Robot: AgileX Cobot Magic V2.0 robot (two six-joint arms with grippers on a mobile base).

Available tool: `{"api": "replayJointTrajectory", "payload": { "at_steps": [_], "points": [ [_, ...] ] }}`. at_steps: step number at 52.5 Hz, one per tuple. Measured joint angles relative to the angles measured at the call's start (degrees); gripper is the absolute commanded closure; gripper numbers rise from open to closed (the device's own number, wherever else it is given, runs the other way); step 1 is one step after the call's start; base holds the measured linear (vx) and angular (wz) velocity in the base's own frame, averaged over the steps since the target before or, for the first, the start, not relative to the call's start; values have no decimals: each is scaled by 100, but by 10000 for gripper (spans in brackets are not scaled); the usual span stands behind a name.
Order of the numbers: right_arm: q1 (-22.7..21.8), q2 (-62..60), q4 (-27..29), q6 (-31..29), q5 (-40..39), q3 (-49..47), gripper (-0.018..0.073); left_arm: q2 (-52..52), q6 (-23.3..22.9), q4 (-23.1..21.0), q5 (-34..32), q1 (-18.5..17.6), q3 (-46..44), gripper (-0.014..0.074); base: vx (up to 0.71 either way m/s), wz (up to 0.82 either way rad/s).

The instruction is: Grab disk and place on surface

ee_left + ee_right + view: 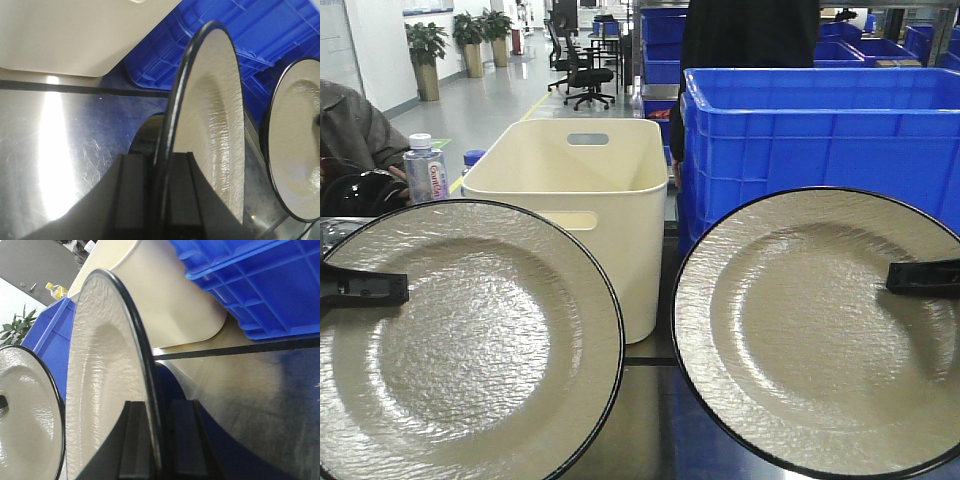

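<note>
Two pale, textured disks with black rims fill the front view, both upright and facing the camera. My left gripper (pixel 390 288) is shut on the left disk (pixel 460 340) at its left rim. My right gripper (pixel 900 277) is shut on the right disk (pixel 820 330) at its right rim. The left wrist view shows its disk (pixel 210 100) edge-on between the left gripper's (pixel 159 160) fingers, over the glossy surface (pixel 75 140). Seen from the right wrist, the other disk (pixel 105 385) sits clamped in the right gripper (pixel 157 407), with the surface (pixel 260 405) beside it.
A cream tub (pixel 590 200) and a blue crate (pixel 820 130) stand just behind the disks. A black tape line (pixel 75 87) runs across the surface in front of them. A water bottle (pixel 425 168) and a seated person (pixel 350 130) are at the far left.
</note>
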Motion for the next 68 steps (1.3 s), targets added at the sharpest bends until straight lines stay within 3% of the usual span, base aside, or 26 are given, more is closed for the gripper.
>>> {"api": "replayJointTrajectory", "payload": {
  "at_steps": [48, 56, 68],
  "points": [
    [0, 0, 0, 0, 18, 0, 568, 0, 0, 0, -50, 0, 0, 598, 1, -3],
    [0, 0, 5, 0, 18, 0, 568, 26, 217, 132, -149, 0, 0, 598, 0, 0],
    [0, 0, 635, -79, 6, 0, 568, 743, 351, 499, 125, -140, 53, 598, 0, 0]
  ]
}}
